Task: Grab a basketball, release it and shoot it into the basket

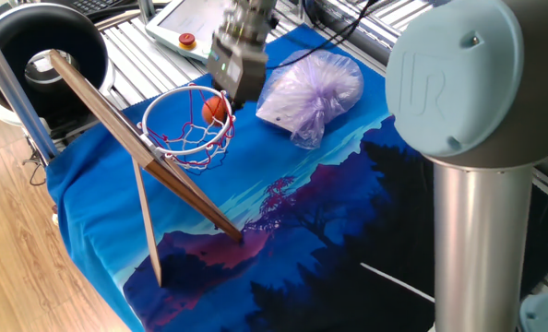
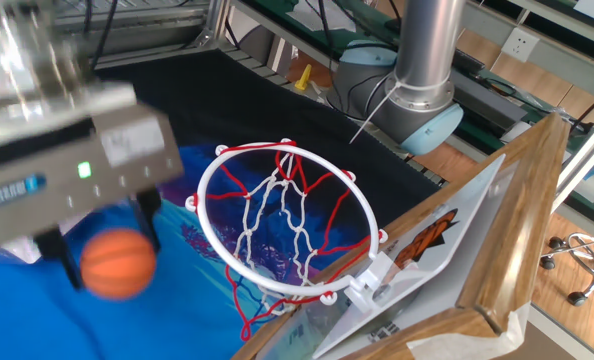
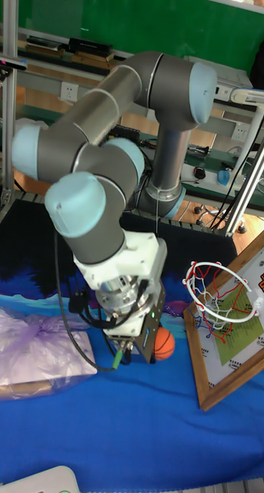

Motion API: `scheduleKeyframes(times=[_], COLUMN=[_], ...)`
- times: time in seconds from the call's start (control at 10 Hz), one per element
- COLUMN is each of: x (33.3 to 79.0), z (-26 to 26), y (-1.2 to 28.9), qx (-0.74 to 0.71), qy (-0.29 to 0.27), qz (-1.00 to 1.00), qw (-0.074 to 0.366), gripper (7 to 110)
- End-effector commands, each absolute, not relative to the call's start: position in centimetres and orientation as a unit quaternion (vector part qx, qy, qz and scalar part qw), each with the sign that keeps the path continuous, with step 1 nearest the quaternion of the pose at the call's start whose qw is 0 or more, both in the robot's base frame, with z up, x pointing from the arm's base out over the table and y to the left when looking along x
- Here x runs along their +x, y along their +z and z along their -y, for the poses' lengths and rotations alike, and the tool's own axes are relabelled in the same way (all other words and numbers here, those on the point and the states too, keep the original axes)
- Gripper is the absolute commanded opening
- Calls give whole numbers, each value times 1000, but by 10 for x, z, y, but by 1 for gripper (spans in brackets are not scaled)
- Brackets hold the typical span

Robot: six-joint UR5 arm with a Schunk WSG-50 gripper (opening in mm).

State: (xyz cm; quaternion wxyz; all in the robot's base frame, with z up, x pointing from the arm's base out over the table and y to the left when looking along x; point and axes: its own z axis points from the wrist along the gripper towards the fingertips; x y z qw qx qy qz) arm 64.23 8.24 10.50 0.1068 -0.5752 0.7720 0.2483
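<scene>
Right now, in one fixed view, your gripper has its fingers clamped on the basketball, and the ball sits level with the far edge of the basket, just beside the white rim and apparently not yet over the opening; the purple bag lies near on the other side, so keep your swing away from it. From the other fixed view, the ball hangs between the dark fingers, clearly outside the ring and beside it, with the picture smeared by motion, so judge the height loosely. You would do well to bring the ball above the rim and across to the middle of the net before letting go, since a release from here would likely drop it onto the cloth. In the tall fixed view, the ball shows low beside the gripper body, apart from the hoop, which confirms you need more lift and more travel toward the backboard.
</scene>
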Motion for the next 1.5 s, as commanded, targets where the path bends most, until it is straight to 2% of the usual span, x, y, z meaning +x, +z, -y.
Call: scheduleKeyframes(times=[0.0, 0.3, 0.6, 1.0, 1.4], x=[631, 611, 600, 594, 609], z=[-75, -87, -103, -98, -74], y=[145, 174, 190, 194, 178], qx=[-566, -556, -557, -550, -573], qy=[261, 271, 265, 230, 180], qz=[-775, -780, -781, -797, -795], qw=[99, 90, 96, 97, 89], gripper=[7, 7, 7, 7, 7])
